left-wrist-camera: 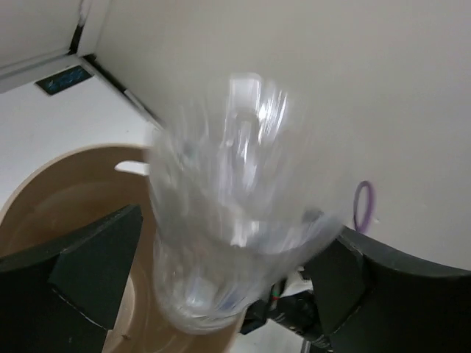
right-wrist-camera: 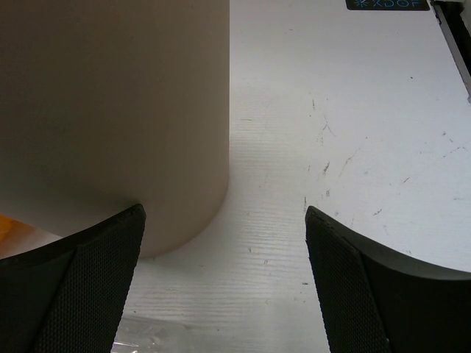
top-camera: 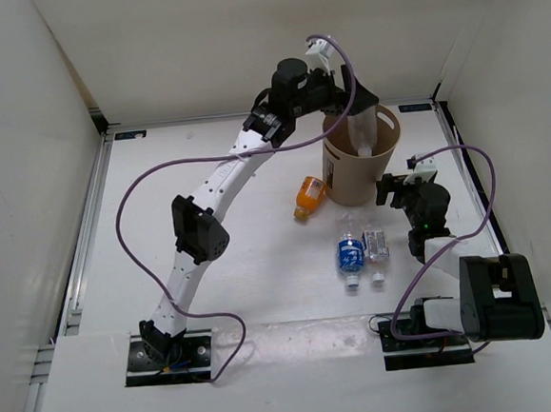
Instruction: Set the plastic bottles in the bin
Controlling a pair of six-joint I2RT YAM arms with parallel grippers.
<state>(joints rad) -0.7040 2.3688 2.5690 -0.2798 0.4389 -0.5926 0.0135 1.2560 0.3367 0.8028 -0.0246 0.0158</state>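
My left gripper [top-camera: 349, 105] hangs over the tan bin [top-camera: 350, 176]. In the left wrist view its jaws [left-wrist-camera: 235, 228] stand wide apart, and the long clear bottle [left-wrist-camera: 235, 184] is blurred between them, neck down over the bin's mouth [left-wrist-camera: 59, 198]. From above, the bottle [top-camera: 363, 134] stands inside the rim. The orange bottle [top-camera: 310, 197] lies left of the bin's base. The blue-labelled bottle [top-camera: 351, 254] and the short white-labelled bottle [top-camera: 376, 248] lie side by side in front. My right gripper [top-camera: 394, 189] is open and empty, low by the bin's right side [right-wrist-camera: 110, 110].
White walls enclose the table on three sides. In the right wrist view an orange corner [right-wrist-camera: 11, 224] shows past the bin and clear plastic [right-wrist-camera: 147, 338] lies at the bottom edge. Purple cables loop off both arms.
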